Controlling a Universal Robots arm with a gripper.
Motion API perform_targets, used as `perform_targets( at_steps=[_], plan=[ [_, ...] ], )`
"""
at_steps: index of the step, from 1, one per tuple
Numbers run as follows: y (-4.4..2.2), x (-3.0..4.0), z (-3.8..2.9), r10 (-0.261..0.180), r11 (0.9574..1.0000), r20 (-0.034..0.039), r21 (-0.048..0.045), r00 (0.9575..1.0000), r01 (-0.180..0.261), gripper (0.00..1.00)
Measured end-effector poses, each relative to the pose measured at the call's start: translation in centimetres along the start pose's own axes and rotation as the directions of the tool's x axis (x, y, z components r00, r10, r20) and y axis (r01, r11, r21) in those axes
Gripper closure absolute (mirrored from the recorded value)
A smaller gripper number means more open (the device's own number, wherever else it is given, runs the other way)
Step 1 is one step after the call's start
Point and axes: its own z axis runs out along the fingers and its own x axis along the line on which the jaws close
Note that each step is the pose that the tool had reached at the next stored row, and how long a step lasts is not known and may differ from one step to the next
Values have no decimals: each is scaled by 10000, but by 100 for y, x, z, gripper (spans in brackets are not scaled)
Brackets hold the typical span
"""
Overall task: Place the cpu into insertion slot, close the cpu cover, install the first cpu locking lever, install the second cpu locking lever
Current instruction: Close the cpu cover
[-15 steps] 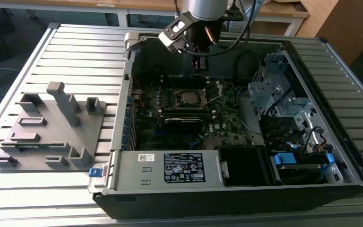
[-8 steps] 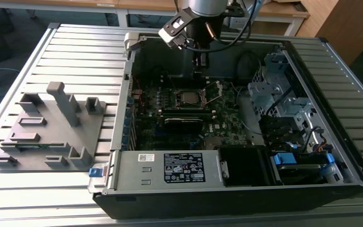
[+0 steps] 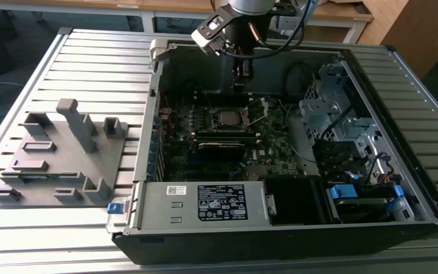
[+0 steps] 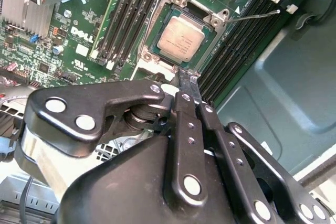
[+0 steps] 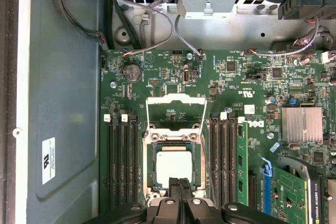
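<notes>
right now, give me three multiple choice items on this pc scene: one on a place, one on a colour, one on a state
1. Where is the cpu? A) clamped in the pincer B) in the insertion slot C) on the heatsink
2. What colour is the motherboard? A) red B) white C) green
3. How does the cpu cover stand? A) swung open B) shut over the cpu C) taken off the motherboard
Key: 1 B, the cpu lies flat inside the insertion slot's rim. 2 C, the motherboard is green in both wrist views. 3 A, the cpu cover is tipped back and the cpu lies bare.
</notes>
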Motion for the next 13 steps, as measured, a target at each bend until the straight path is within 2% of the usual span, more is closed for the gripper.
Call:
perform_targets(
  at_steps=[6, 13],
  plan=[
    [16, 0, -2, 0, 10000, 5, 3, 10000, 0, 90],
    [99, 2, 0, 0, 10000, 3, 1, 10000, 0, 90]
  ],
)
